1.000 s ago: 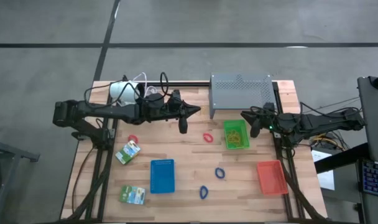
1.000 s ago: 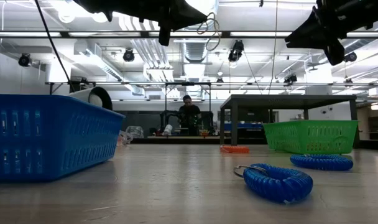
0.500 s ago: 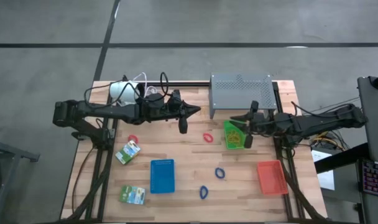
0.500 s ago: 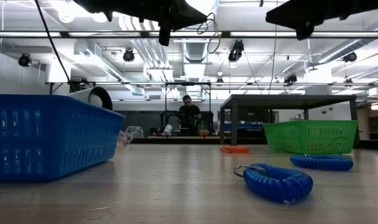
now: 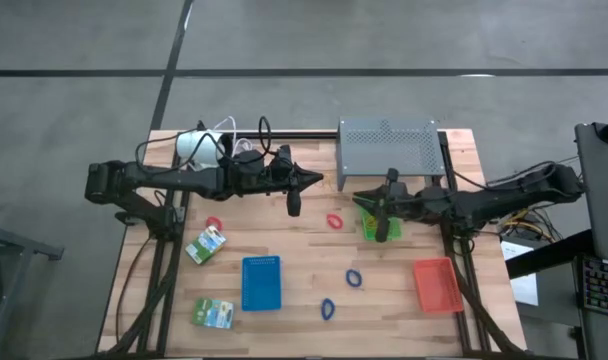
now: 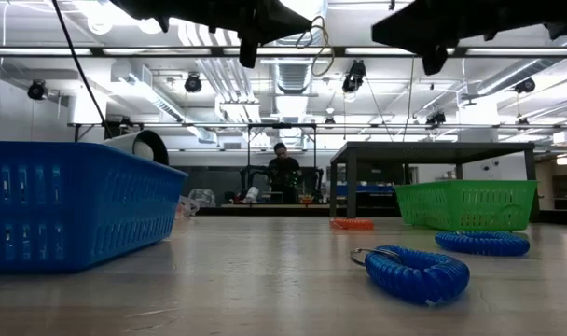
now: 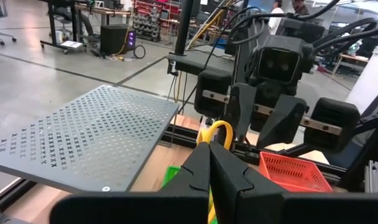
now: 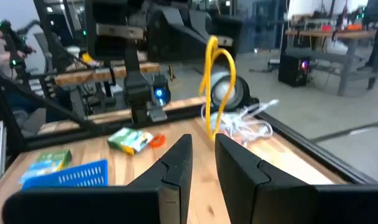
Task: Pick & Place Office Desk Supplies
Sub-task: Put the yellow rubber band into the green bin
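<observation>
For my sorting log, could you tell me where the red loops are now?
In the high view, one red loop lies on the table mid-centre, just left of the green tray, and the other lies left-centre.

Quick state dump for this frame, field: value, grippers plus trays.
left gripper: shut on yellow rubber band, held above the table
right gripper: open, over the green tray, facing the left arm
blue tray: near front, centre-left
red tray: front right
loose on table: two red loops, two blue loops, two green-and-white packets
</observation>
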